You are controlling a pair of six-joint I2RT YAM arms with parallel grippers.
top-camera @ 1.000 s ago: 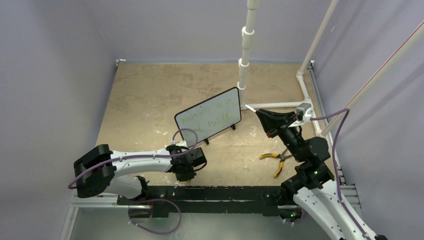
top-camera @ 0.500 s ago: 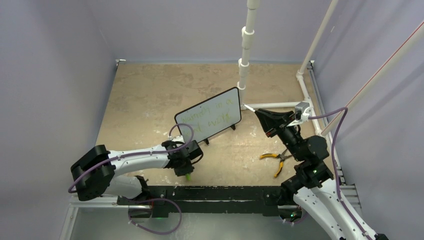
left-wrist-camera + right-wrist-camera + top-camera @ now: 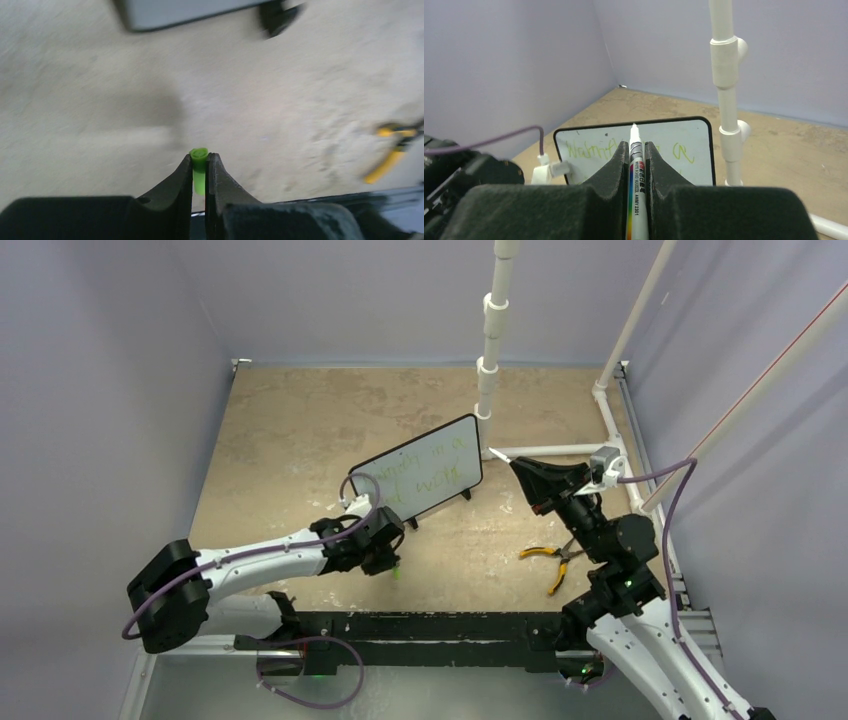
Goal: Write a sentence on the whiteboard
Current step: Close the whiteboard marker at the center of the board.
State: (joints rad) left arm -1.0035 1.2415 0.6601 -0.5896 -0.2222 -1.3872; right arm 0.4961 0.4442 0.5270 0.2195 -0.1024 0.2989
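The whiteboard (image 3: 416,480) stands tilted on its feet mid-table, with the sentence (image 3: 432,466) in faint green across it. From the right wrist the whiteboard (image 3: 689,145) faces me, and the sentence (image 3: 584,150) is partly hidden by my fingers. My right gripper (image 3: 637,146) is shut on a white marker (image 3: 636,200), whose bare tip points at the board from a short way off. In the overhead view that right gripper (image 3: 522,470) hovers just right of the board. My left gripper (image 3: 199,156) is shut on a small green cap (image 3: 199,167), low over the table in front of the board (image 3: 185,10).
Yellow-handled pliers (image 3: 548,558) lie on the table near the right arm, also seen as pliers (image 3: 390,160) from the left wrist. A white pipe post (image 3: 490,340) rises just behind the board, with a pipe rail (image 3: 560,450) running right. Purple walls enclose the table.
The left gripper opened a little over the green cap near the front edge, shut on it, and carried it away from that edge toward the board. The right arm held still.
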